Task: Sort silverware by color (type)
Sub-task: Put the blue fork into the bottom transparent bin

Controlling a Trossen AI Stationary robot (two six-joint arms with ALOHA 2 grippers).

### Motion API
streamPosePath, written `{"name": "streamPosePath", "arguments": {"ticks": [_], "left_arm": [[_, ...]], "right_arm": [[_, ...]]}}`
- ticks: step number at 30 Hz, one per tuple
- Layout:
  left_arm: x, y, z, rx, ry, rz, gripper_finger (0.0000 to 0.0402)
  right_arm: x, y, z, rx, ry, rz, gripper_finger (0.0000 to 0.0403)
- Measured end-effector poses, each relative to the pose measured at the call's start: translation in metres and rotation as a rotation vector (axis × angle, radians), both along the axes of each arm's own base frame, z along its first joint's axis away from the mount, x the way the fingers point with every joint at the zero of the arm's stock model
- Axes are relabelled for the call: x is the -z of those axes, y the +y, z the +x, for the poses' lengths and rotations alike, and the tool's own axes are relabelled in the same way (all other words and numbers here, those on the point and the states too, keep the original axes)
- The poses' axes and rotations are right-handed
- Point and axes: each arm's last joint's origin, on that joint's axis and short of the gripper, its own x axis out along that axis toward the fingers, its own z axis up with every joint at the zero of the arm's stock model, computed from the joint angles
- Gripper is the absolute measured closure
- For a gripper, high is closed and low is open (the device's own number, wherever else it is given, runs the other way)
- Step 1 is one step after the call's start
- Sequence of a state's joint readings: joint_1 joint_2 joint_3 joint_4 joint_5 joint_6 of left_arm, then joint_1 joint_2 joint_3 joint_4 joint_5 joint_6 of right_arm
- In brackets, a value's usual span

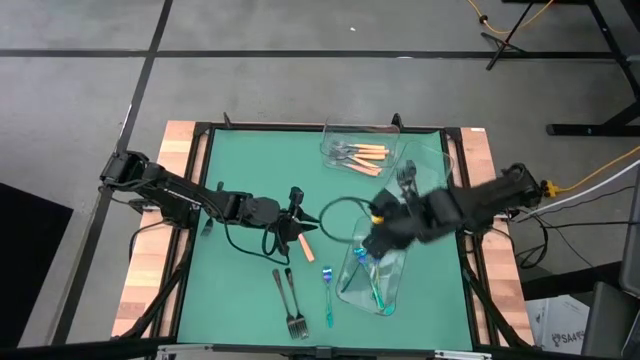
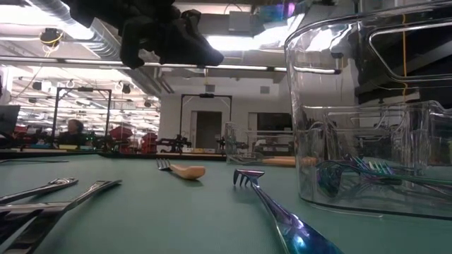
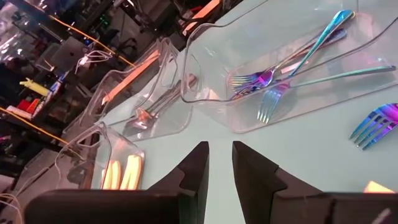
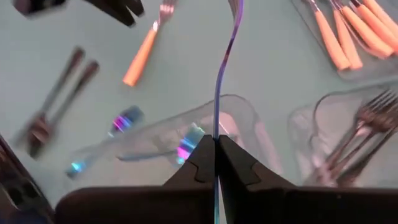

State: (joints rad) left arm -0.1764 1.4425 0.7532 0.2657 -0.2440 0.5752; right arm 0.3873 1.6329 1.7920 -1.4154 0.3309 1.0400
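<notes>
The right gripper (image 4: 216, 152) has its fingers pressed together on the thin handle of an iridescent blue-teal fork (image 4: 225, 68), which runs straight out from between the tips. In the high view this gripper (image 1: 372, 243) hangs over the near clear tray (image 1: 392, 290) toward the desk's front right, where more blue-teal forks (image 3: 292, 62) lie.

The left gripper (image 3: 220, 163) has a narrow gap between its fingers with nothing in it; it sits above the desk's middle, left of centre (image 1: 292, 222). An orange-handled fork (image 1: 304, 243) lies on the green mat just beside it, not between the fingers.

Toward the front edge lie two dark grey forks (image 1: 291, 304) side by side, and a loose blue-teal fork (image 1: 327, 296) right of them, next to the near tray. At the back edge a second clear tray (image 1: 335, 135) holds several orange-handled forks (image 1: 365, 152). Between the two trays, near the right edge, a third tray (image 1: 436, 160) holds dark forks (image 1: 405, 178).
</notes>
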Motion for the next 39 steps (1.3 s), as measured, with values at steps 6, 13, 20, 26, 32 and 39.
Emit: {"name": "streamPosePath", "arguments": {"ticks": [6, 13, 20, 26, 32, 39], "left_arm": [[0.0, 0.0, 0.0, 0.0, 0.005, 0.001, 0.0337], [0.0, 0.0, 0.0, 0.0, 0.005, 0.001, 0.0337], [0.0, 0.0, 0.0, 0.0, 0.005, 0.001, 0.0337], [0.0, 0.0, 0.0, 0.0, 0.005, 0.001, 0.0337], [0.0, 0.0, 0.0, 0.0, 0.005, 0.001, 0.0337], [0.0, 0.0, 0.0, -0.001, 0.005, 0.001, 0.0337]], "right_arm": [[0.007, 0.055, -0.017, 0.198, -0.161, -0.022, 0.0403], [0.039, 0.104, -0.02, 0.338, -0.232, -0.036, 0.0403], [0.074, 0.125, -0.011, 0.463, -0.194, -0.058, 0.0403], [0.108, 0.128, -0.009, 0.532, -0.164, -0.042, 0.0403], [0.148, 0.128, -0.011, 0.578, -0.127, 0.018, 0.0403], [0.182, 0.12, -0.016, 0.606, -0.05, 0.042, 0.0403]]}}
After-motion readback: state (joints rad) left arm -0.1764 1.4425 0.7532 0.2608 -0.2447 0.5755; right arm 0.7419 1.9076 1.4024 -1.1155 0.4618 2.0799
